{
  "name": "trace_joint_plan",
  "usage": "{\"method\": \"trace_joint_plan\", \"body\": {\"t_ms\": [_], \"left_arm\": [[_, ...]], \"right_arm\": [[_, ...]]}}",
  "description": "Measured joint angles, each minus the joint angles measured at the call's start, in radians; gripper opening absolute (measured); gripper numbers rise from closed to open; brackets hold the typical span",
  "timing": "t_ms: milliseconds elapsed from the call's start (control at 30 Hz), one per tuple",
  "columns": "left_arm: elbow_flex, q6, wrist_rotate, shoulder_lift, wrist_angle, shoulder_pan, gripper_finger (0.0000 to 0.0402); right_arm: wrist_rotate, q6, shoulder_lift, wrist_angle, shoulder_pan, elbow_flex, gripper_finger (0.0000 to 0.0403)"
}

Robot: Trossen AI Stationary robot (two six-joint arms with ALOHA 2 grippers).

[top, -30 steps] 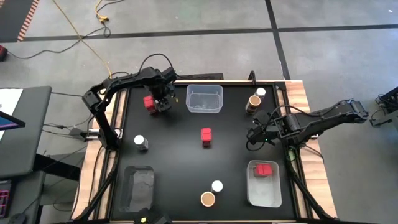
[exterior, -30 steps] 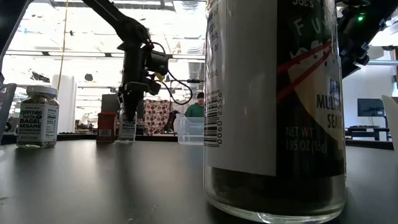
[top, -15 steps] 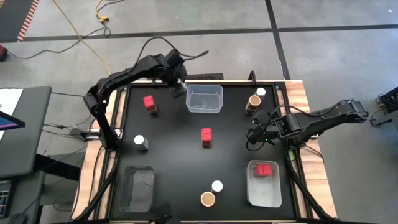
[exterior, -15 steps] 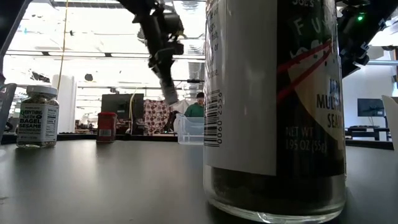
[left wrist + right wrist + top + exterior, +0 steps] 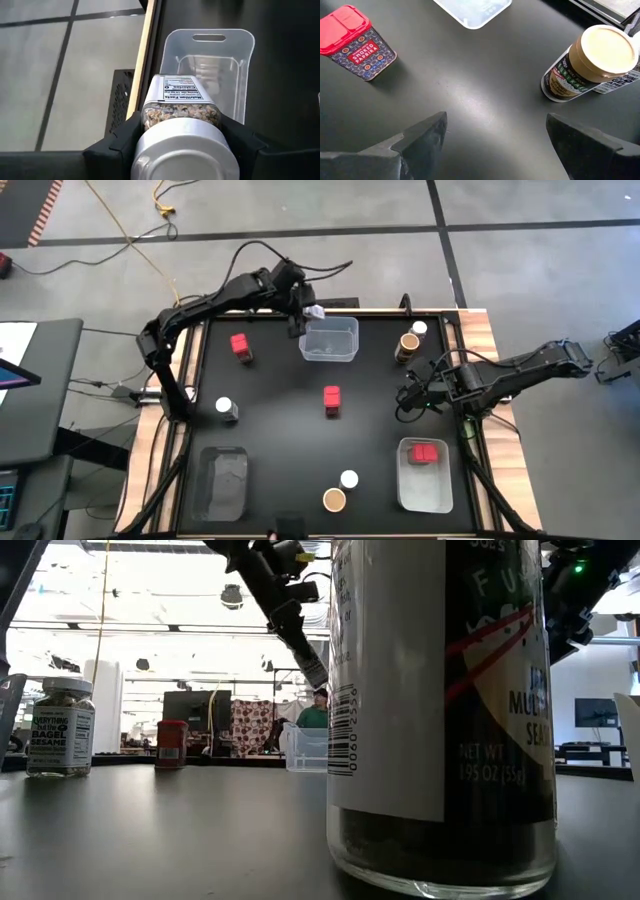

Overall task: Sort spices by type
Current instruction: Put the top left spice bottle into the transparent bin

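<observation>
My left gripper (image 5: 305,313) is shut on a clear spice jar with a white lid (image 5: 180,107). It hangs high over the left rim of the clear bin (image 5: 329,340) at the table's far middle. In the low view the jar (image 5: 311,667) slants down from the gripper. My right gripper (image 5: 409,396) waits open at the table's right, above bare tabletop. A red spice box (image 5: 355,42) and a tan-lidded jar (image 5: 592,62) stand in front of it. Another red box (image 5: 241,345) stands on the far left. My left gripper pinches the jar between its two fingers (image 5: 125,140), on opposite sides of the glass just under the white lid (image 5: 180,150). The fingers slant down toward the bin and lie along the jar. The jar is lifted clear and tilted, its bottom end pointing down at the bin.
A white-lidded jar (image 5: 227,409) stands at left, and a white-lidded (image 5: 349,479) and a tan-lidded jar (image 5: 334,500) at the near edge. Bins lie near left (image 5: 224,480) and near right (image 5: 425,490), the latter holding red boxes (image 5: 427,452). One jar (image 5: 440,710) fills the low view.
My left gripper has lifted the white-lidded jar from its place beside the far-left red box. It has carried the jar up and toward the table's right, to the far bin. The gripper has tipped from pointing down to slanting, so the jar now hangs tilted, clear of the table.
</observation>
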State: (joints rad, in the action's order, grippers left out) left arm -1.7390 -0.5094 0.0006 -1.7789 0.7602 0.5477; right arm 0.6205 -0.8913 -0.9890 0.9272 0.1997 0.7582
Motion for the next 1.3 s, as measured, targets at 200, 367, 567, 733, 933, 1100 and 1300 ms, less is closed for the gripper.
{"method": "trace_joint_plan", "body": {"t_ms": [200, 367, 567, 733, 933, 1100, 1300], "left_arm": [[0.001, 0.012, 0.016, -0.083, 0.036, -0.006, 0.0190], [-0.037, 0.015, -0.008, -0.154, 0.031, -0.010, 0.0190], [-0.104, -0.007, -0.007, -0.248, 0.056, -0.010, 0.0190], [-0.184, -0.040, -0.027, -0.326, 0.165, -0.010, 0.0190], [-0.293, -0.068, -0.042, -0.381, 0.237, -0.009, 0.0190], [-0.398, -0.073, -0.041, -0.458, 0.338, 0.005, 0.0190], [-0.482, -0.076, -0.039, -0.512, 0.452, 0.004, 0.0190]], "right_arm": [[0.000, -0.007, 0.000, -0.003, 0.000, 0.000, 0.0374], [0.000, -0.032, 0.000, -0.003, 0.000, 0.000, 0.0374], [0.000, -0.052, 0.000, -0.002, 0.000, 0.000, 0.0374], [0.000, -0.053, 0.000, -0.002, 0.000, 0.000, 0.0374], [0.000, -0.053, 0.000, -0.002, 0.000, 0.000, 0.0374], [0.000, -0.053, 0.000, -0.002, 0.000, 0.000, 0.0374], [0.000, -0.077, 0.000, 0.001, 0.000, 0.000, 0.0374]]}}
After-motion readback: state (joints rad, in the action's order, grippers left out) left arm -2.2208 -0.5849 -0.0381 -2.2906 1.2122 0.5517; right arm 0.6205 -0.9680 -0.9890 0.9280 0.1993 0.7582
